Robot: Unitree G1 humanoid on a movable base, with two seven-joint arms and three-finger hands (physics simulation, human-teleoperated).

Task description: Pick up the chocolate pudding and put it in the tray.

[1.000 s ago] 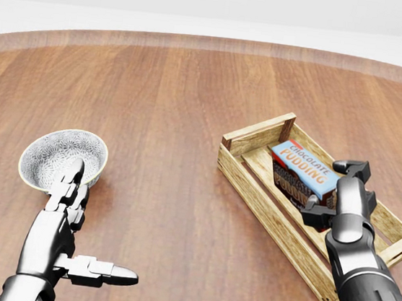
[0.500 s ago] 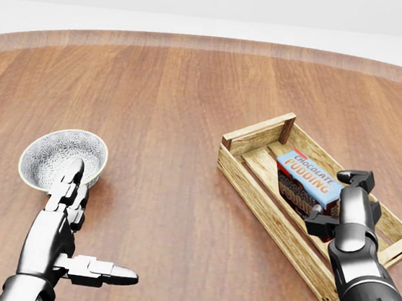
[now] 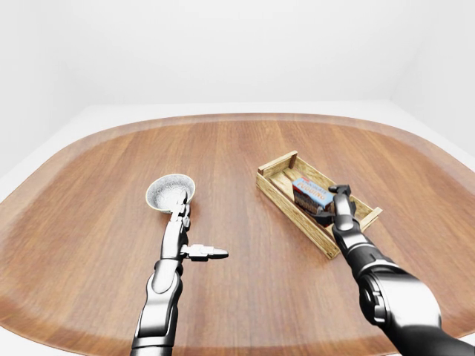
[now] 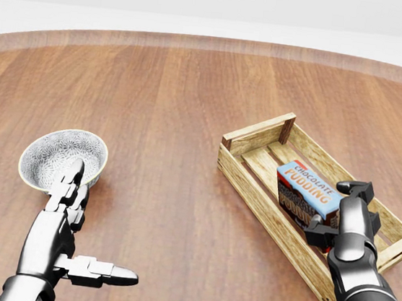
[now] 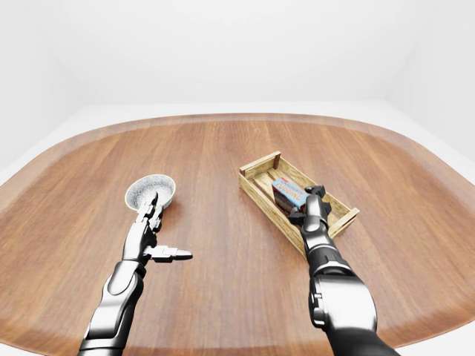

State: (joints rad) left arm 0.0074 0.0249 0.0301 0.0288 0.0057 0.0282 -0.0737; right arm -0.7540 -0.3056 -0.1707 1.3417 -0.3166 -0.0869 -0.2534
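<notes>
The chocolate pudding is a blue and brown box lying tilted inside the wooden tray, right of centre in the head view. My right hand is at the box's right end, fingers over its top edge and thumb under its lower side, closed on it. The box's lower right part is hidden behind the hand. My left hand is open at the lower left, fingers straight and thumb pointing right, holding nothing.
A white patterned bowl stands on the wooden table just past my left fingertips. The round table's curved rim runs across the top of the left-eye view, with white floor beyond.
My right hand has moved down and back toward the bottom of the head view, and the pudding box has sunk lower into the tray with it. The left arm has not moved.
</notes>
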